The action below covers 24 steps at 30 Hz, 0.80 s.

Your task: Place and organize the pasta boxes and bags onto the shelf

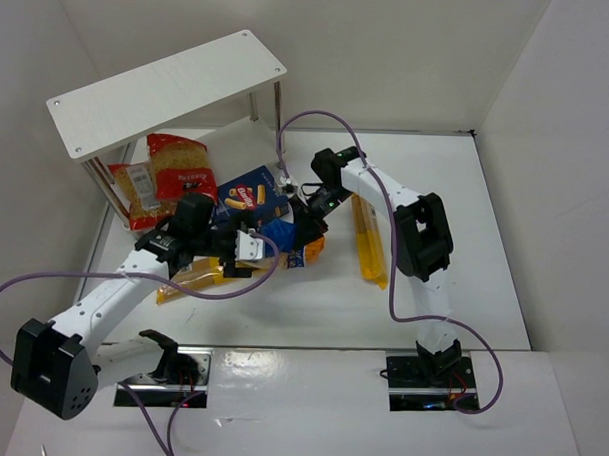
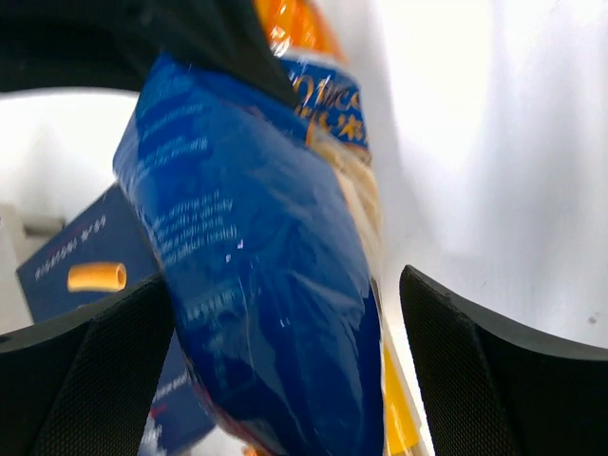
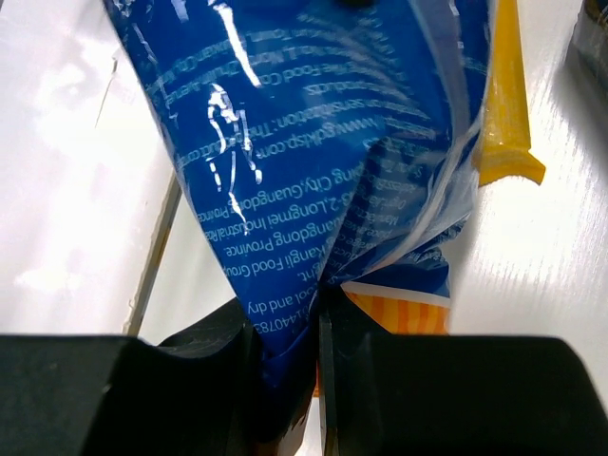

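Meanwhile, the right gripper (image 3: pixel 318 318) pinched the crinkled end of the blue bag (image 3: pixel 313 142), its arm folded at the elbow and reaching left over mid-table. The left gripper (image 2: pixel 285 283), with its forearm stretched out to the right, stood wide open with one finger on either side of that bag. The bag lay just near and right of the pasta box (image 1: pixel 251 193), before the shelf (image 1: pixel 169 93).

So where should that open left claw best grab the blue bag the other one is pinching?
Around the bulging middle of the blue bag, squeezed from both sides. The left gripper straddles it there, jaws wide open on either side. The right gripper pinches only a thin crumpled end, so the full middle probably gives a firmer hold.
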Motion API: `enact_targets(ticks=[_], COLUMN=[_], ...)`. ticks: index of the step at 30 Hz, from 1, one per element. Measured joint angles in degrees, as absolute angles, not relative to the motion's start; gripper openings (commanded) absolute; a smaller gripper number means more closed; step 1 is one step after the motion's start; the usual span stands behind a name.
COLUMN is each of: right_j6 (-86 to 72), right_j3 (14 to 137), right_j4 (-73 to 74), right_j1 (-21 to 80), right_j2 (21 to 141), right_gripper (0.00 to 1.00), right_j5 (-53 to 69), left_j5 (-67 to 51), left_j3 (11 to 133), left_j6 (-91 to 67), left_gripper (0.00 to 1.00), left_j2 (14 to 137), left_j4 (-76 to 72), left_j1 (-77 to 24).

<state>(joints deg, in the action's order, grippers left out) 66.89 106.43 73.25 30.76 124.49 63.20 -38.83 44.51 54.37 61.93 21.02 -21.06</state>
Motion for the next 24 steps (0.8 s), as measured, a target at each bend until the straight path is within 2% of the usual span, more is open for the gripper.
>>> enact_targets(ticks=[11,12,13,14,15,16,21,22,23,24], right_j6=[66.70,66.70,66.70,66.72,66.72,66.72,66.54,66.37,65.87,65.04], right_j3=[106.43,106.43,106.43,106.43,106.41,106.41,106.41,106.41,106.41,106.41], right_j4=[73.95,73.95,73.95,73.93,73.89,73.82,72.79,72.62,72.36,71.99], right_j1=[30.76,30.76,30.76,30.74,30.74,30.74,30.13,30.09,30.00,29.89], right_j2=[124.49,124.49,124.49,124.49,124.49,124.49,124.49,124.46,124.44,124.44], right_gripper=[0.00,0.00,0.00,0.00,0.00,0.00,0.02,0.10,0.32,0.36], right_j5=[61.21,61.01,60.93,60.69,60.29,59.88,56.29,56.27,56.36,56.64], left_j5=[-39.22,-38.76,-38.35,-37.58,-36.86,-36.10,-29.45,-28.38,-27.33,-26.26], left_j3=[45.34,45.25,45.01,44.64,44.45,44.34,44.47,44.47,44.47,44.47], left_j6=[54.02,53.82,53.54,53.17,52.31,51.29,44.51,43.05,41.60,40.18], left_gripper=[0.99,0.96,0.91,0.81,0.21,0.00,0.00,0.00,0.00,0.00], left_j2=[66.65,66.92,67.05,67.24,67.51,68.05,71.59,71.72,71.64,71.22], left_j4=[19.44,19.00,18.35,17.58,17.04,16.43,11.75,11.05,10.66,10.44], left_j1=[-25.12,-25.41,-25.71,-26.04,-26.44,-26.85,-28.62,-28.95,-29.19,-29.39])
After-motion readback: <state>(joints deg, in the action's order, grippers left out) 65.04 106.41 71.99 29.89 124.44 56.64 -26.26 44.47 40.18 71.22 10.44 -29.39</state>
